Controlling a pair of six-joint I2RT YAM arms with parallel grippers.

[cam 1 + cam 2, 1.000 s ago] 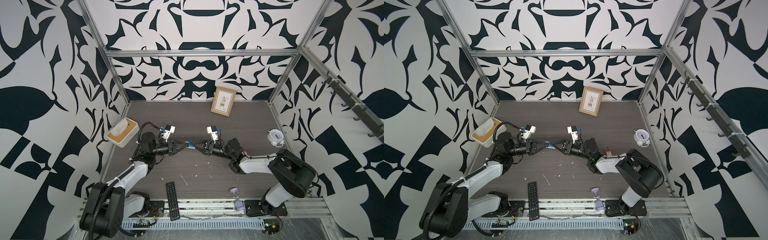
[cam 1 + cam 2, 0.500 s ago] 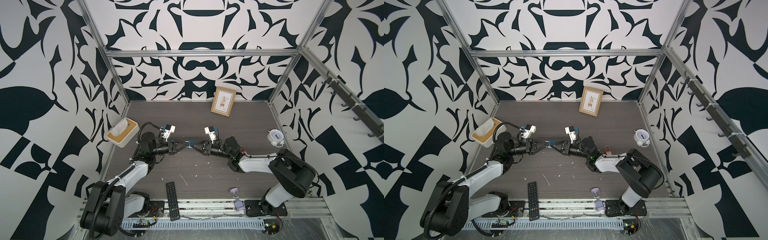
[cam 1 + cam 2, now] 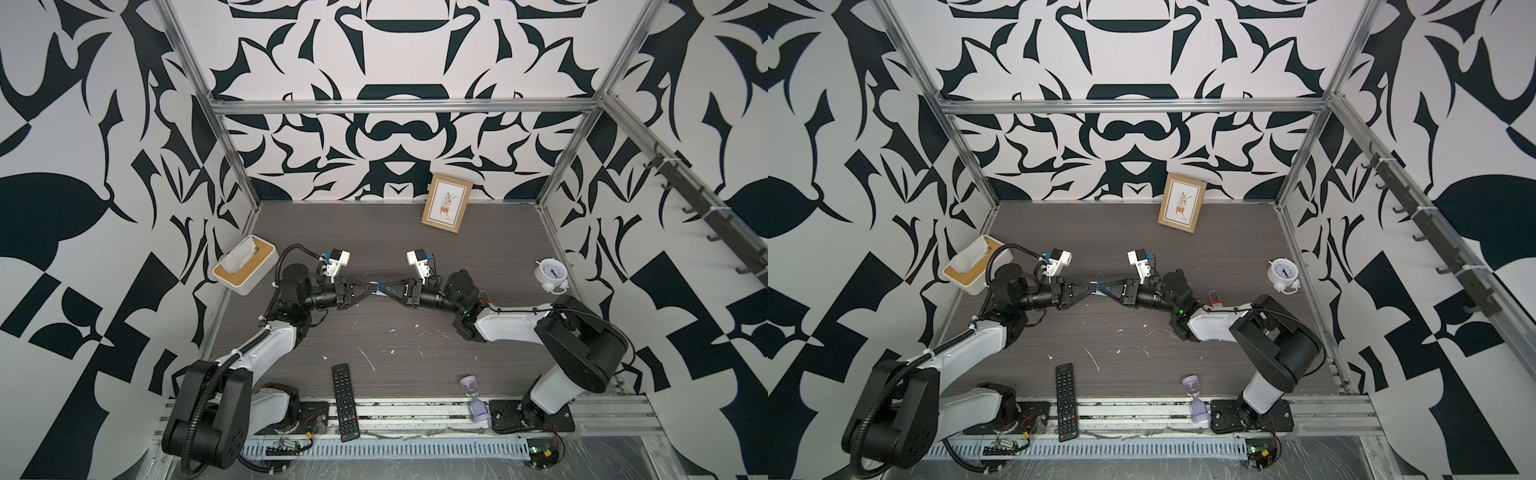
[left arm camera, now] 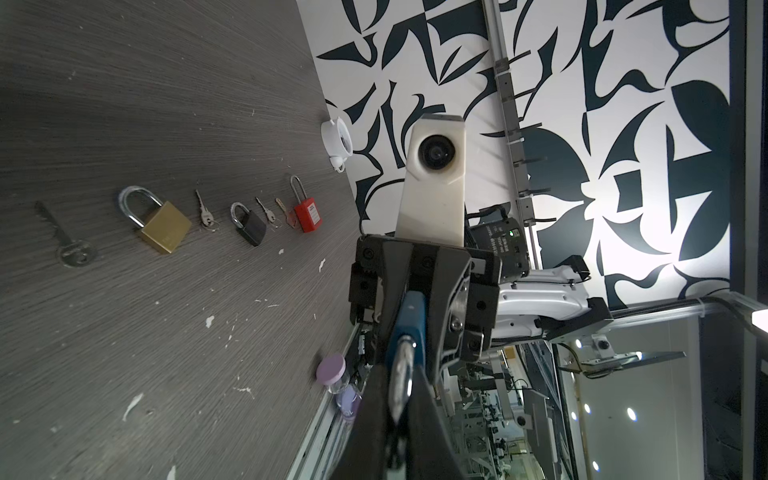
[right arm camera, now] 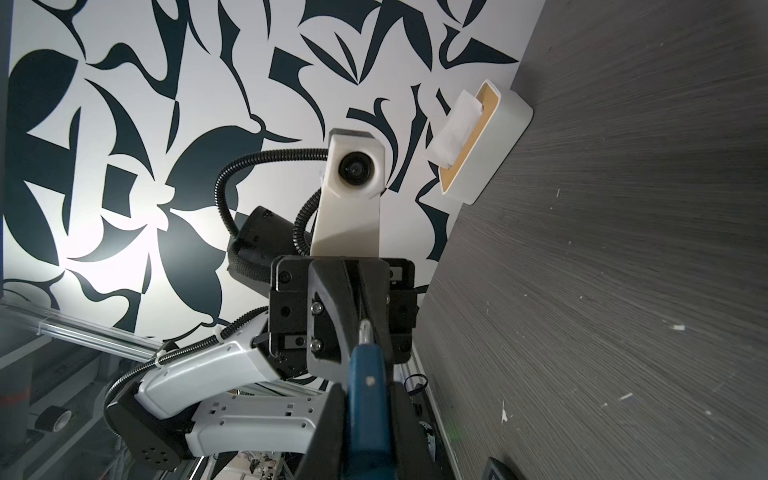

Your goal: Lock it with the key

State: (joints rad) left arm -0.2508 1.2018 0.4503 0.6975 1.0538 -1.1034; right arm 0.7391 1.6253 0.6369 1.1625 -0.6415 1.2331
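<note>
Now: blue padlock held in mid-air, in front of the picture frame.
Over the last second my right gripper came in and closed on its body. My left gripper sits narrow around the silver end; holding or releasing, I cannot tell. Handover underway, locking not yet done.

Lab test cell: aluminium frame, patterned walls; possibly workbenches beyond.
</note>
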